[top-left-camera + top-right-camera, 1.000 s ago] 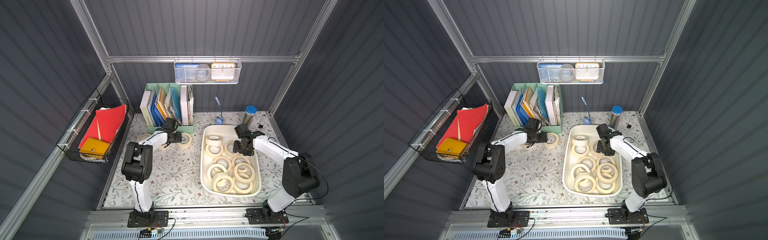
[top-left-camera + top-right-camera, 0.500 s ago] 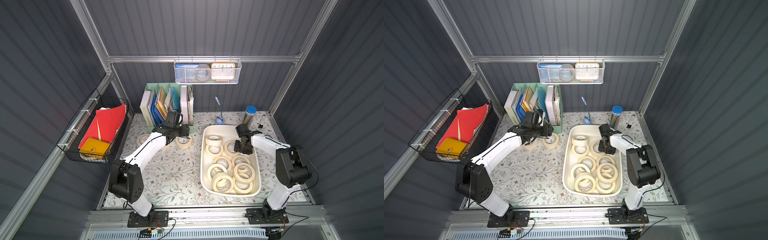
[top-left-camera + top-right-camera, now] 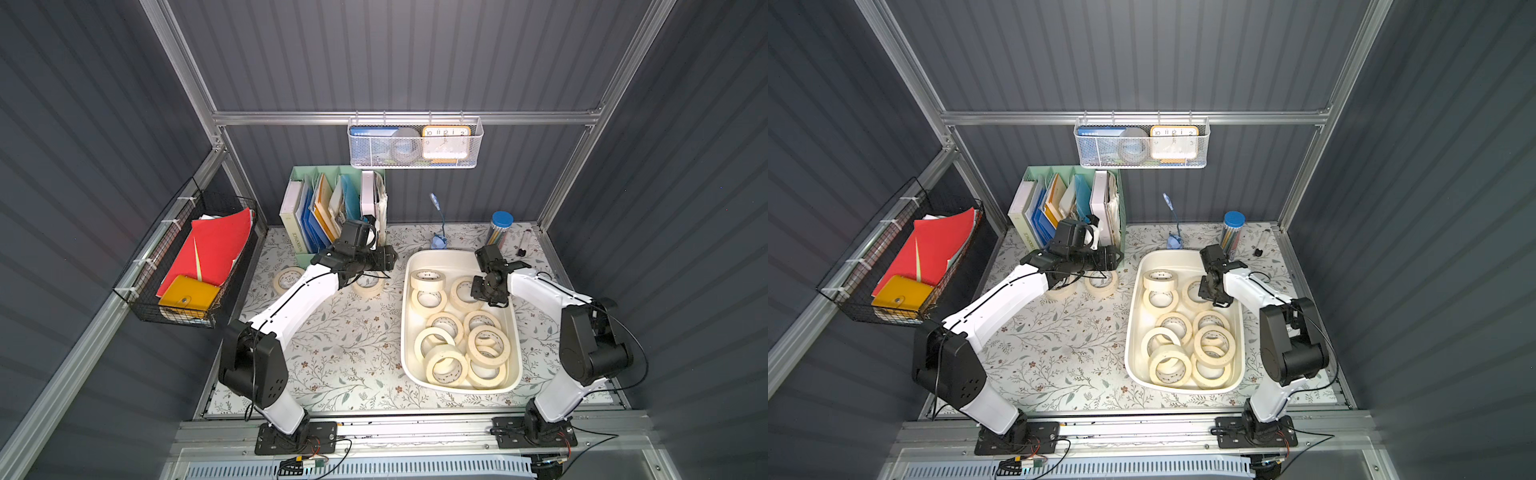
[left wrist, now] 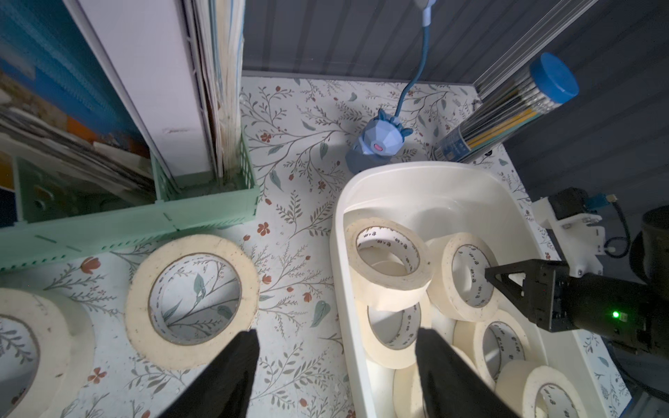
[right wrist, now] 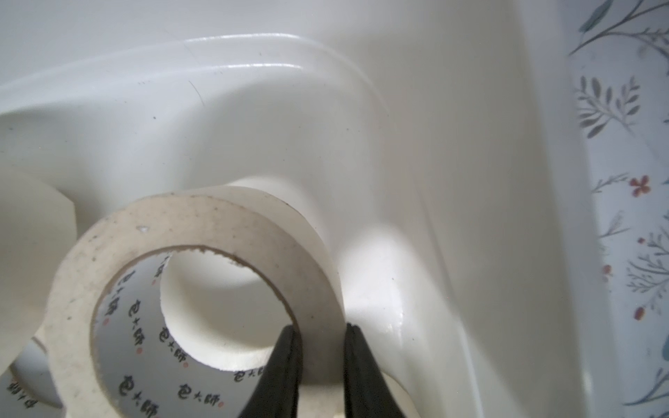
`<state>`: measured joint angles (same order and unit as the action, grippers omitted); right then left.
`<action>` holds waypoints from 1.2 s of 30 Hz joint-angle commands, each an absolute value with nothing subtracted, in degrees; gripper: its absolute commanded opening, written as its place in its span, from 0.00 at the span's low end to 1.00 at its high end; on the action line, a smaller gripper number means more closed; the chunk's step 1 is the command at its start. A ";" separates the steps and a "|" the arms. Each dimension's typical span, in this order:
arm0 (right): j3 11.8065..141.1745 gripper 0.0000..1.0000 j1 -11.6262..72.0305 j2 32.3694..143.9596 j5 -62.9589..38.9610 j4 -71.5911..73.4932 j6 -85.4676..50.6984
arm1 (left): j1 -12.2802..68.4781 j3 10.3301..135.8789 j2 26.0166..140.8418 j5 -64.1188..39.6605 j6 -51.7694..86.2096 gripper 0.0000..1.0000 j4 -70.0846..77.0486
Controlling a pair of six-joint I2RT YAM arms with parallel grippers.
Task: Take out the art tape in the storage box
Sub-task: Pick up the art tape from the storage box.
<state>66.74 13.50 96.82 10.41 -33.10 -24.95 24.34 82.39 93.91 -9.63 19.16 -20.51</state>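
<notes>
Grasp step: my right tool (image 5: 318, 331) pinches wall of cream masking-tape roll (image 5: 202, 224), far end of glossy white plastic tub (image 5: 416, 144). Left tool (image 4: 335, 334) wide, empty. Next, I reckon: lift over rim.

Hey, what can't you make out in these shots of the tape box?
Right tool tips: hidden in both top views by its own body.
Lower art tape in the storage box: top views, buried under upper rolls, so no sure count.
Mesh basket contents: top views, veiled by mesh.
Held roll near side: right wrist, cut off by the edge.
</notes>
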 commanded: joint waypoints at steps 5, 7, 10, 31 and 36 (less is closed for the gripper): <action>70.54 0.00 15.25 91.82 10.80 -39.79 -23.42 | 27.57 87.36 94.70 -10.20 18.67 0.76 -22.34; 72.22 0.00 16.59 90.14 11.03 -42.68 -22.84 | 29.21 89.22 96.03 -10.82 18.22 0.79 -23.01; 73.92 0.00 19.23 87.55 11.69 -45.34 -22.43 | 32.24 91.97 98.65 -11.98 17.64 0.80 -23.73; 82.27 0.00 28.76 86.75 10.99 -49.48 -24.39 | 38.99 100.48 111.14 -11.78 12.93 0.76 -33.86; 81.93 0.00 29.31 85.91 10.23 -49.06 -25.30 | 38.98 100.29 112.24 -12.20 13.54 0.38 -32.06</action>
<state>80.49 28.97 86.72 10.50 -49.36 -23.81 38.98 99.53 111.31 -12.71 14.24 -31.48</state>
